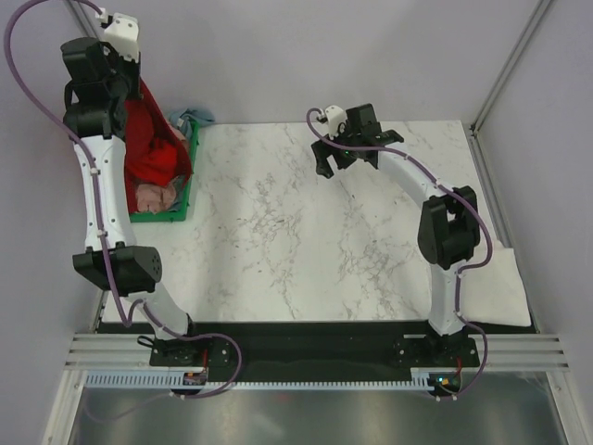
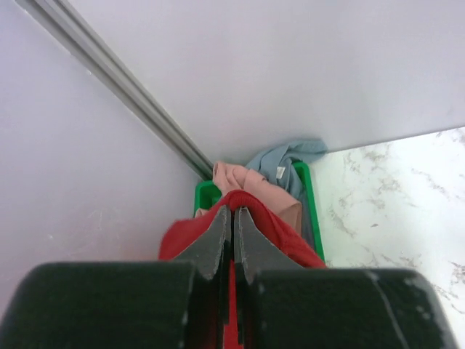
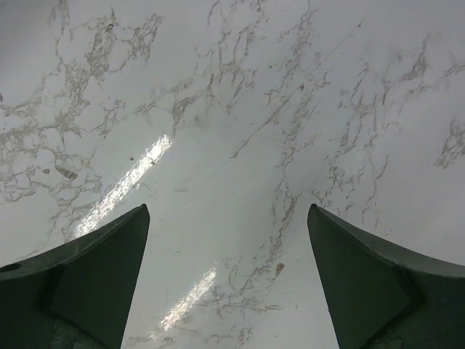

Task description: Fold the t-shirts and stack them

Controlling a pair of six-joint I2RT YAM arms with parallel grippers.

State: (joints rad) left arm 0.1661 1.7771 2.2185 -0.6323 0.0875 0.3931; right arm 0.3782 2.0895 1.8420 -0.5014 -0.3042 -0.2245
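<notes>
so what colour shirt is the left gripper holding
Red: the shirt in the left gripper shows best in the left wrist view.

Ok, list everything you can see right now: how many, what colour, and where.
table: 1, white marble, in front of the arms
crate: 1, green, far left of the table
red t-shirt: 1, red, held up over the crate
pink t-shirt: 1, dusty pink, in the crate
blue t-shirt: 1, light blue, crate's far end
white cloth: 1, near right edge
left gripper: 1, black, shut on the red t-shirt
right gripper: 1, black, open above the table
</notes>
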